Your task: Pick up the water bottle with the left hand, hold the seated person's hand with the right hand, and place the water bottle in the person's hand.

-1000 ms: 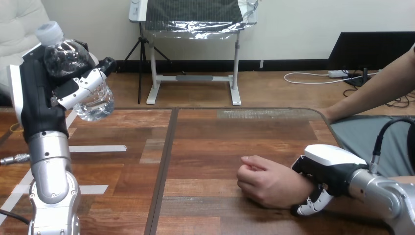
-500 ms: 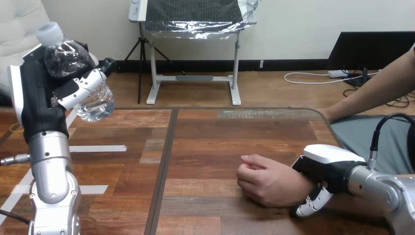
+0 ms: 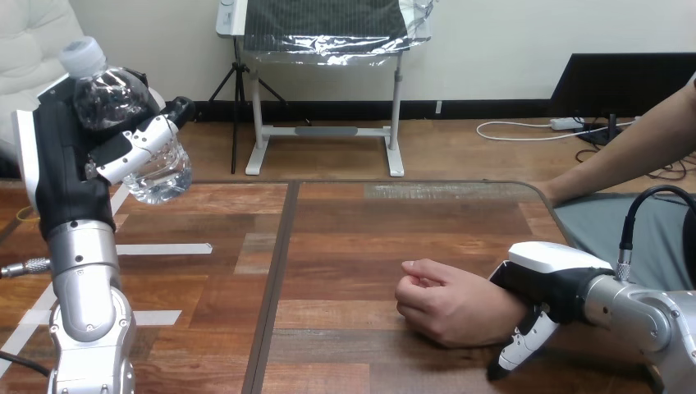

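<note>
Left hand (image 3: 61,168): black body, with a white shell plate running along its back edge. Fingers (image 3: 135,148) have white shells and black joints.
Left forearm (image 3: 82,287): bare silver metal, built of rounded, bulging segments with seams between them.
Right hand (image 3: 551,283): black, with one smooth, glossy white shell across the back. Fingers (image 3: 525,338) are white with dark tips.
Right forearm (image 3: 648,316): silver, rounded casing.

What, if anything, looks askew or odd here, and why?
The water bottle, gripped in the left hand high at the left of the table, sits tilted, cap up, nothing spilled. The person's hand, with the right hand over its wrist, is fisted, not open to receive it.
</note>
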Robot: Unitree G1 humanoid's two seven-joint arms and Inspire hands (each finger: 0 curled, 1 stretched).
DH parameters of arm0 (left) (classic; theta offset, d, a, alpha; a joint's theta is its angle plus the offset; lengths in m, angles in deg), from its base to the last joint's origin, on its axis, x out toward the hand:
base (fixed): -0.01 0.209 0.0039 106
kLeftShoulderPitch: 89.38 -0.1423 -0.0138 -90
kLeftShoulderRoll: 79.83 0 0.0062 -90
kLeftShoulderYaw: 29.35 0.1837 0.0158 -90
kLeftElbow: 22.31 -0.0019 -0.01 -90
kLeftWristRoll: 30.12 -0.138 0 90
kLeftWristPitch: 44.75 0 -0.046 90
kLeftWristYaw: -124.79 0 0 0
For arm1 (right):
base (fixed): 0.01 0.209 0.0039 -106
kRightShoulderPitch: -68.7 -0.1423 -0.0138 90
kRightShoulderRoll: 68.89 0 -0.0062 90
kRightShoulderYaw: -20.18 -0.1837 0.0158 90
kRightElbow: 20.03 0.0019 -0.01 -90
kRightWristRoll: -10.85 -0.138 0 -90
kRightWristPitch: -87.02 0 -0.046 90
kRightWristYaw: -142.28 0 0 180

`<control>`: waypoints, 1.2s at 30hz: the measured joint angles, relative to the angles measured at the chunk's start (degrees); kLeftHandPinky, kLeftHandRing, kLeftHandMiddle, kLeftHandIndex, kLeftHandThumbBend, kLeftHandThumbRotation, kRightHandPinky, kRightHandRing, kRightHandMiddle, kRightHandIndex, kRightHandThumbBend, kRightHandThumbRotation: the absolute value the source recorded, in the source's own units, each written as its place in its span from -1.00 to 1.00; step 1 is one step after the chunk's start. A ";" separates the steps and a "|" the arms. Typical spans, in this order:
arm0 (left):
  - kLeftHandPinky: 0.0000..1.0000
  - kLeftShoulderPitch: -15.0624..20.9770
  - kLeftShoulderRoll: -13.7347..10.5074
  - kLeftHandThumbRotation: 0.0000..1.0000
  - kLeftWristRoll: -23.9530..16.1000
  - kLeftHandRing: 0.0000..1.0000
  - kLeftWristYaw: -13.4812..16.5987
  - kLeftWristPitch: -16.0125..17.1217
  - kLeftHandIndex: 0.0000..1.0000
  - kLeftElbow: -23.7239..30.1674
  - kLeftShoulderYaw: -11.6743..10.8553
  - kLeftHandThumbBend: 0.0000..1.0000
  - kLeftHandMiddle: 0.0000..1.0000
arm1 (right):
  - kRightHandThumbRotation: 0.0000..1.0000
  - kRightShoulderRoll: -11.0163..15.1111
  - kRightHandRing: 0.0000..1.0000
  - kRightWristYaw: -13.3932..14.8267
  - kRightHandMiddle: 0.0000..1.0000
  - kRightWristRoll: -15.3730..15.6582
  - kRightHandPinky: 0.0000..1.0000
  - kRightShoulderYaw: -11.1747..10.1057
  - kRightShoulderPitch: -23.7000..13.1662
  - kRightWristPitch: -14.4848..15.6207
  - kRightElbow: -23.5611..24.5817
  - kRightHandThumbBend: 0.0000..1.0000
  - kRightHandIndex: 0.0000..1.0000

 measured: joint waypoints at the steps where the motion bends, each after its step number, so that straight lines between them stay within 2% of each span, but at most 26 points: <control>1: -0.40 0.00 0.00 -1.00 -0.01 -0.29 0.00 0.00 -0.17 0.00 0.00 0.23 -0.19 | -0.48 0.00 0.52 -0.03 0.61 -0.01 0.29 0.00 0.00 0.00 0.00 1.00 0.56; 18: -0.39 0.00 0.00 -1.00 -0.45 -0.29 0.14 0.00 -0.16 0.00 0.00 0.26 -0.19 | -0.56 0.17 0.56 -2.10 0.66 -1.22 0.25 -0.22 -0.53 1.36 0.33 1.00 0.62; 36: -0.40 0.00 0.01 -1.00 -0.37 -0.29 0.14 0.00 -0.17 0.00 0.00 0.24 -0.19 | -0.59 0.42 0.57 -3.02 0.66 -1.42 0.23 -0.19 -0.83 1.93 0.54 1.00 0.63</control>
